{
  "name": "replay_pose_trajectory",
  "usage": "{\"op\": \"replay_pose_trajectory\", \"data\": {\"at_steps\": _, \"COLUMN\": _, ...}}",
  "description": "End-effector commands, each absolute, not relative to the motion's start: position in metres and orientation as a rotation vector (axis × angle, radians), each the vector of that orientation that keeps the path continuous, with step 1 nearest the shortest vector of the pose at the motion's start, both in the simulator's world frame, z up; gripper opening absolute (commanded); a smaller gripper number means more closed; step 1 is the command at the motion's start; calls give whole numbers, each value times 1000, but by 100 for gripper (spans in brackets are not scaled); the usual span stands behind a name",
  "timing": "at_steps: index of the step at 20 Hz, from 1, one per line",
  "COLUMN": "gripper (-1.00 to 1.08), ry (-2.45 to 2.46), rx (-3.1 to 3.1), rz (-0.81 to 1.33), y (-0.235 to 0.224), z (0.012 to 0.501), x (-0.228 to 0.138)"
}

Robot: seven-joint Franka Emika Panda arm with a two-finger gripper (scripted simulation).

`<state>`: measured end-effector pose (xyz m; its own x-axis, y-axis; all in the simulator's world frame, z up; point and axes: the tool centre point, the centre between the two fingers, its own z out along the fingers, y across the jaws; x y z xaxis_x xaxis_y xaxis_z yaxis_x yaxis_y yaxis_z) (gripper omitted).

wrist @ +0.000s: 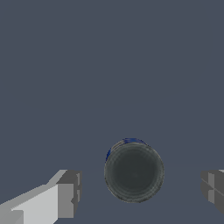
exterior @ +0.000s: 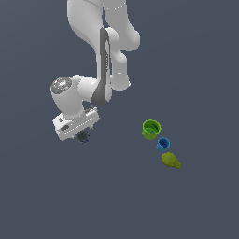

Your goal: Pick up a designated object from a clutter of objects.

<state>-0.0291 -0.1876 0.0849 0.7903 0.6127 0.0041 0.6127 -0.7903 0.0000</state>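
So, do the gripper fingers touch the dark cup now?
Apart. In the wrist view the dark cup sits between the open fingers, with bare floor visible on both sides of it.

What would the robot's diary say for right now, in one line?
phase: reach | gripper: open, fingers either side of dark cup, not touching | green cup, blue cup, pear-like object: apart, untouched

The dark cup [wrist: 134, 172] sits between the tool's [wrist: 140, 192] fingers (untouched).
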Motion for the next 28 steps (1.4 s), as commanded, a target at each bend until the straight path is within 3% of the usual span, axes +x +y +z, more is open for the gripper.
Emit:
{"op": "replay_pose_trajectory", "data": {"at_steps": 1, "gripper": 100, "ry": -1053, "rx": -2959, "rz": -5, "y": -194, "z": 77, "x": -34}}
{"op": "replay_pose_trajectory", "data": {"at_steps": 16, "gripper": 100, "ry": -1104, "rx": -2941, "rz": 1, "y": -204, "z": 60, "x": -43}}
{"op": "replay_pose_trajectory", "data": {"at_steps": 28, "gripper": 100, "ry": -1108, "rx": -2940, "rz": 0, "y": -205, "z": 16, "x": -43}}
